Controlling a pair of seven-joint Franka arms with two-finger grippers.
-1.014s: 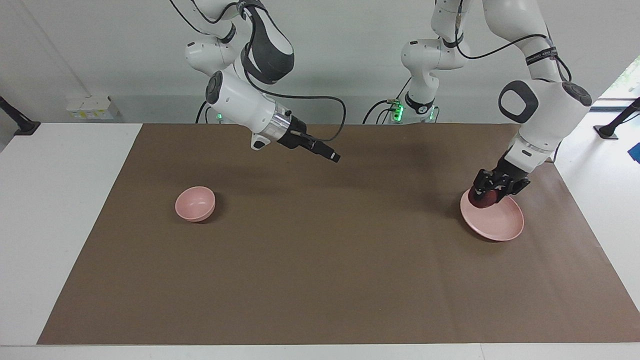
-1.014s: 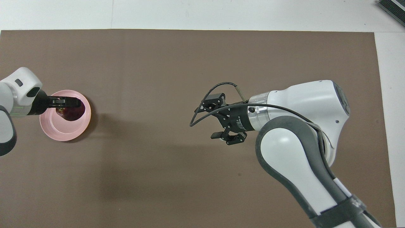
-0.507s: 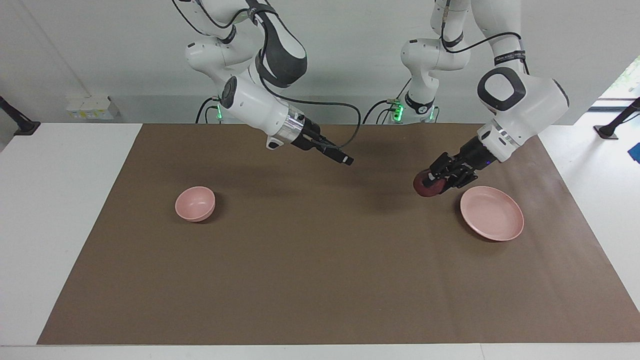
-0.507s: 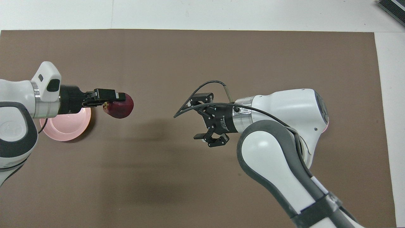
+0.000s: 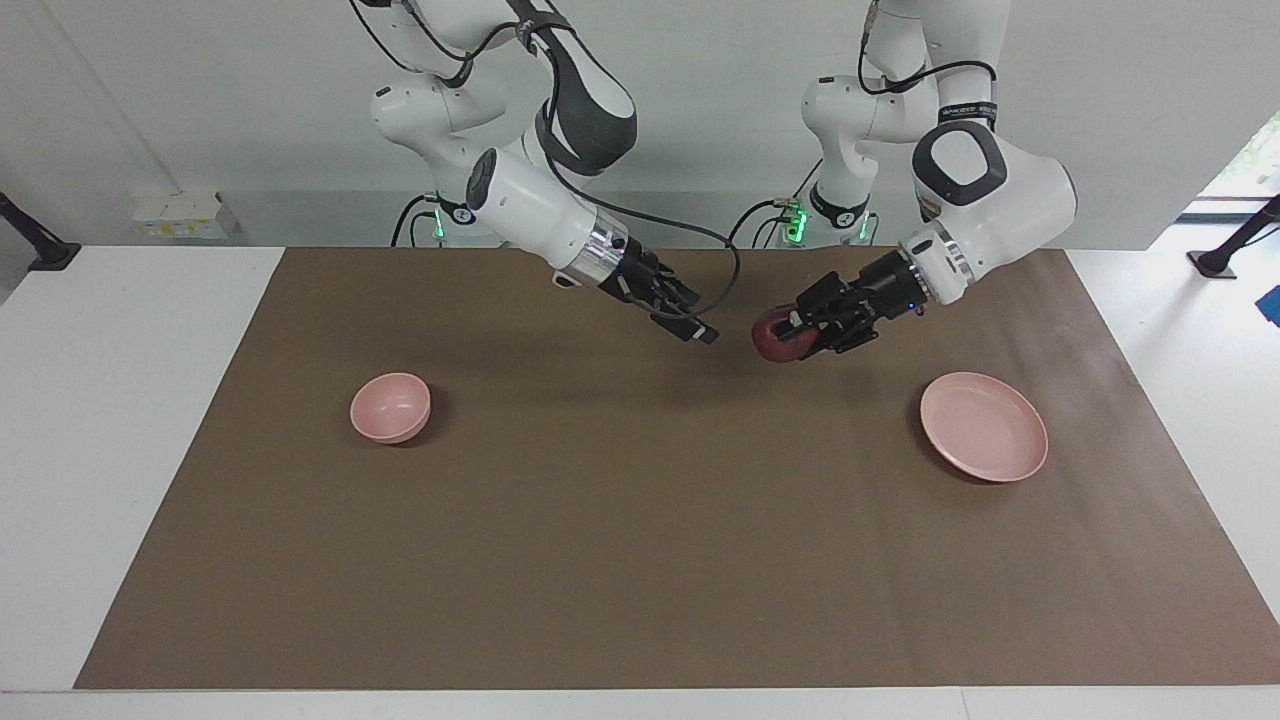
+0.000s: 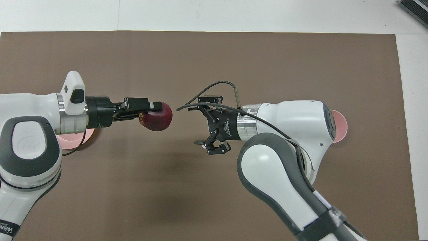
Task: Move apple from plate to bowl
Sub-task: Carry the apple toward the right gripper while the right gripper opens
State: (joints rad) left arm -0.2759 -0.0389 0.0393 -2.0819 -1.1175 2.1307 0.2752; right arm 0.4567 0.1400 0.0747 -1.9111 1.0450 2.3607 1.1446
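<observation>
Bowl (image 5: 390, 407) sits at nine o'clock on the brown mat (image 5: 640, 560), toward the right arm's end. Above mat centre, the right gripper (image 5: 698, 330) hangs with fingers spread wide, holding nothing, its tips facing the apple (image 5: 775, 339). The left gripper (image 5: 797, 330) is clamped on that apple, aloft. Plate (image 5: 984, 440) lies bare at three o'clock
</observation>
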